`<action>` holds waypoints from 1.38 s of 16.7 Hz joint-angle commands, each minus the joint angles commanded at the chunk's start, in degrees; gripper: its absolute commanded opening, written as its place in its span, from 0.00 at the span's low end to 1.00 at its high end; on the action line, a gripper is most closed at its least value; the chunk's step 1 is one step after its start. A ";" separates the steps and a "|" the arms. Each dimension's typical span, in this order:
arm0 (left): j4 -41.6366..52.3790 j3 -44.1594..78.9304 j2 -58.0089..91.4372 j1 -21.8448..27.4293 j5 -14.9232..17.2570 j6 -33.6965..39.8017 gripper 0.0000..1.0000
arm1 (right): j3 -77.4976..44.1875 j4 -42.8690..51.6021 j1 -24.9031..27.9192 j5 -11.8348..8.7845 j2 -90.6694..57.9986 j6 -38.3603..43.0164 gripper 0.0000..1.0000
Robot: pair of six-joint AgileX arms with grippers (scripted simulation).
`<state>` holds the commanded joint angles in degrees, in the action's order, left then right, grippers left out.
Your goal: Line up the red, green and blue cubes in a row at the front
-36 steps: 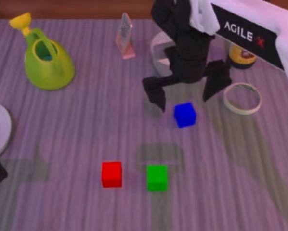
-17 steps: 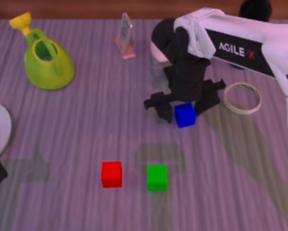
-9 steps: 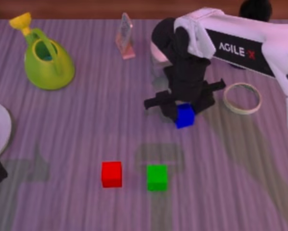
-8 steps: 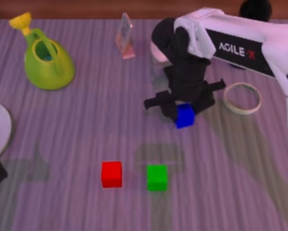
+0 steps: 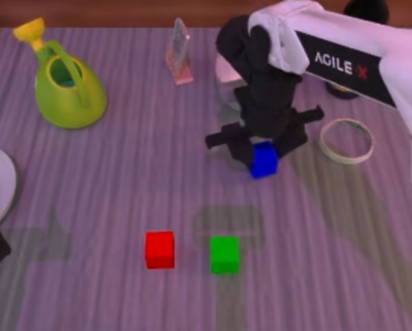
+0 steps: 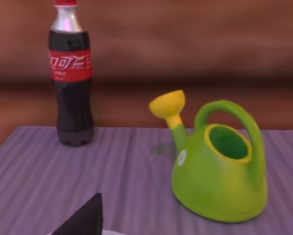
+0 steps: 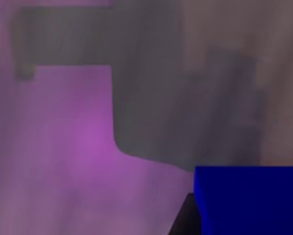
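Lifted slightly, blue cube [image 5: 264, 160] sits between right end effector [image 5: 262, 153] fingers (clamped).

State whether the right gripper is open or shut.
Shut on the blue cube: the right gripper has its fingers against opposite cube sides.

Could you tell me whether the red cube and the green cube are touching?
Apart. The top view shows a plain strip of purple table between the red cube and the green cube.

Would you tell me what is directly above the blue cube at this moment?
The right gripper sits over the blue cube, its black fingers closed on the cube's sides. The gripper body covers the cube's far edge, so that part cannot be seen in the top view.
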<state>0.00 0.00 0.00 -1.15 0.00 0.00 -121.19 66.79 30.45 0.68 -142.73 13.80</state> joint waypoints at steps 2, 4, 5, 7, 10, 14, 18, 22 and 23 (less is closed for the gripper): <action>0.00 0.00 0.00 0.00 0.00 0.00 1.00 | -3.57 4.18 0.17 -0.03 0.48 -0.05 0.00; 0.00 0.00 0.00 0.00 0.00 0.00 1.00 | -6.96 8.14 0.28 0.05 1.02 -0.05 0.00; 0.00 0.00 0.00 0.00 0.00 0.00 1.00 | -8.17 9.47 0.29 0.09 1.30 -0.05 0.00; 0.00 0.00 0.00 0.00 0.00 0.00 1.00 | -9.05 10.35 0.29 0.12 1.50 -0.05 0.00; 0.00 0.00 0.00 0.00 0.00 0.00 1.00 | -8.95 10.19 -0.01 0.09 1.32 0.04 0.00; 0.00 0.00 0.00 0.00 0.00 0.00 1.00 | -5.03 8.85 0.68 0.07 4.50 2.23 0.00; 0.00 0.00 0.00 0.00 0.00 0.00 1.00 | 7.89 4.94 2.75 0.04 13.53 8.34 0.00; 0.00 0.00 0.00 0.00 0.00 0.00 1.00 | 26.06 0.30 5.35 0.13 24.60 16.20 0.00; 0.00 0.00 0.00 0.00 0.00 0.00 1.00 | 30.20 -0.85 5.98 0.18 27.30 18.11 0.00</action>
<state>0.00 0.00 0.00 -1.15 0.00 0.00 -90.99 65.94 36.42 0.86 -115.43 31.92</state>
